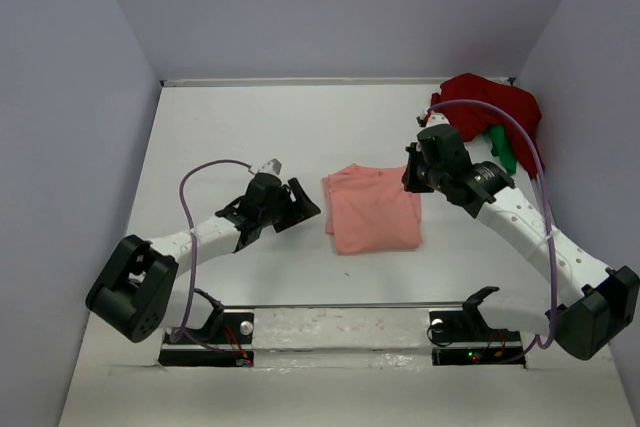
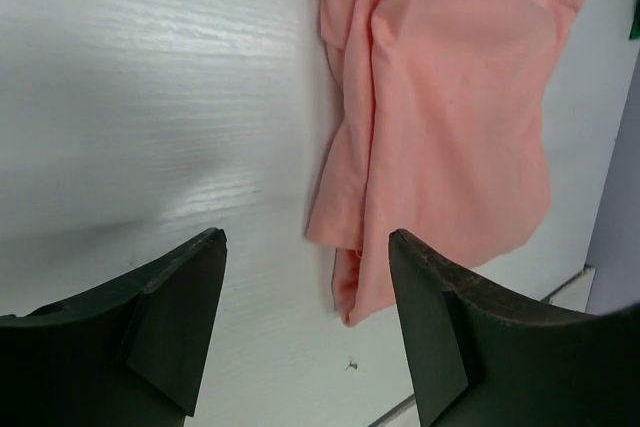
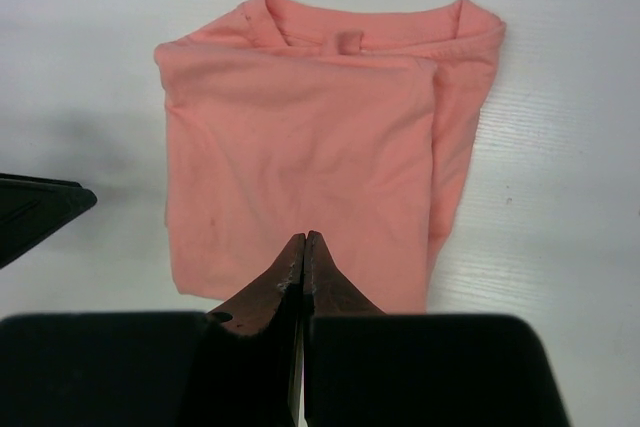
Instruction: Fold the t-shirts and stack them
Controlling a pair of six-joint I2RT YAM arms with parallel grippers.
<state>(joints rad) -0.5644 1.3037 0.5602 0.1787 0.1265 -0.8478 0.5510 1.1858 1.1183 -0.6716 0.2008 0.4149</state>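
Folded t-shirt (image 1: 374, 209) centred on table (image 1: 250, 127), t-shirt heap (image 1: 490, 107) at far right corner

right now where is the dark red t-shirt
Top view: the dark red t-shirt lies bunched in the far right corner, beyond the right hand, with a green t-shirt against it.

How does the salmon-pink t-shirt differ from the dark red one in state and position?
The salmon-pink t-shirt is folded into a flat rectangle; the dark red t-shirt is a crumpled heap. The pink one lies mid-table; the red one sits in the far right corner. The pink one lies alone; the red one has green cloth against it. Both rest on the white table.
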